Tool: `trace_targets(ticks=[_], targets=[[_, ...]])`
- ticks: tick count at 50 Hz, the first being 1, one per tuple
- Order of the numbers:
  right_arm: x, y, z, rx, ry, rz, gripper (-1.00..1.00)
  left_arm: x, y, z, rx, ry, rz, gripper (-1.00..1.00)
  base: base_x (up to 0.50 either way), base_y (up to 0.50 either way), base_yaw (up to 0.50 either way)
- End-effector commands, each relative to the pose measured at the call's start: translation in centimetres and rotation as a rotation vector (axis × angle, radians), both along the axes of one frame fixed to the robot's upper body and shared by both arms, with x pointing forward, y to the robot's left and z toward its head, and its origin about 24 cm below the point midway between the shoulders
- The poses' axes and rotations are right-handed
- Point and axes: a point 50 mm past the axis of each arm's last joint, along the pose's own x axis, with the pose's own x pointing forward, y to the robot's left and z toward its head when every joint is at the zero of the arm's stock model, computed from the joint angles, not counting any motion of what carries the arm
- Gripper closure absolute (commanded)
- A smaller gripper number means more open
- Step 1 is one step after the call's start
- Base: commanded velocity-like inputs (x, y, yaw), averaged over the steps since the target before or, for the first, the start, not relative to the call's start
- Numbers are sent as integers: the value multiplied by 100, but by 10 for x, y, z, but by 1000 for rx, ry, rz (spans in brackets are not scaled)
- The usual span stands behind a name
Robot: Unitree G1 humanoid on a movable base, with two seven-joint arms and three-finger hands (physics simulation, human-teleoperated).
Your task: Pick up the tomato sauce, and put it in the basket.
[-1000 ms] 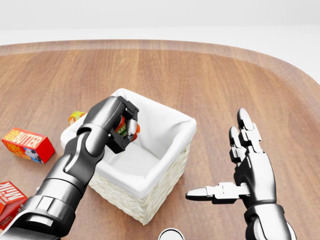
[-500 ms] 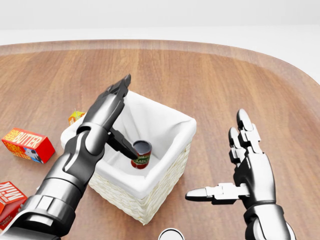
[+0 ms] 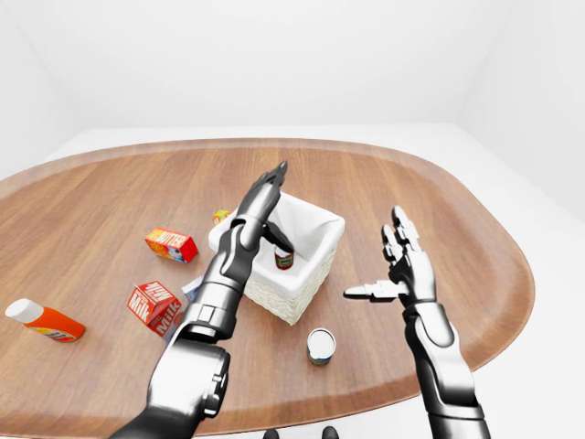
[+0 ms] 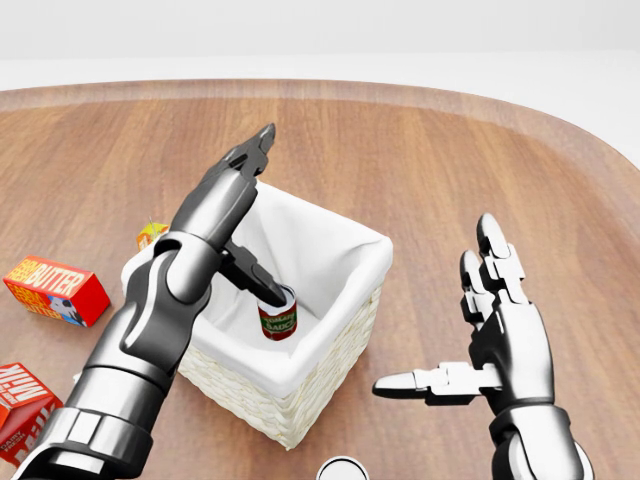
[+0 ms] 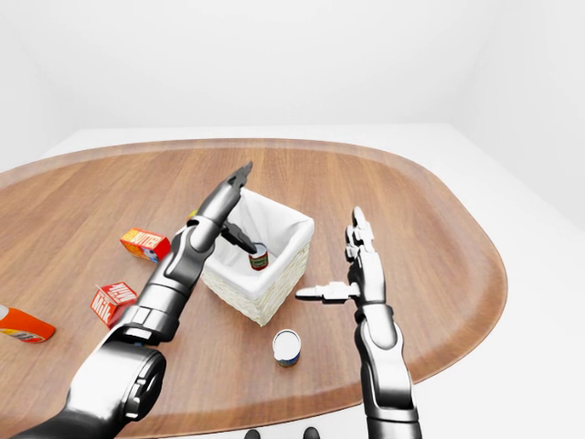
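Sauce can (image 4: 279, 318) stands upright inside basket (image 4: 342, 330), centre of head view. Left hand (image 4: 236, 215) above it, fingers spread, released. Right hand (image 4: 492, 330) open, lower right, holding nothing.

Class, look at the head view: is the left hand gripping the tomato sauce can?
No. The left hand is open above the tomato sauce can.

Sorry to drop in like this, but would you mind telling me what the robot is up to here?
It is putting a tomato sauce can into the white-lined wicker basket. The can stands inside the basket, and the left hand is open above it, fingers spread, one finger close to the can's top. The right hand hangs open to the basket's right, holding nothing. A butter box and another can lie on the table.
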Motion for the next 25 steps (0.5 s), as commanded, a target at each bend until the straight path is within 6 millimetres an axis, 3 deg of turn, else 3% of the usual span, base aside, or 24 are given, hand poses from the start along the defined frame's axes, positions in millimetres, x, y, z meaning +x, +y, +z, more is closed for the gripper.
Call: trace_targets(ticks=[1,12,25], targets=[[1,0,-1,1,4,-1,-100,-7,0,14,-25,-31,-14,-100,0,0,0],[0,1,-5,-1,21,2,-100,-20,6,32,-64,-61,-15,-100,0,0,0],[0,2,-6,-4,26,5,-100,-65,-3,82,-89,-264,-158,-100,0,0,0]])
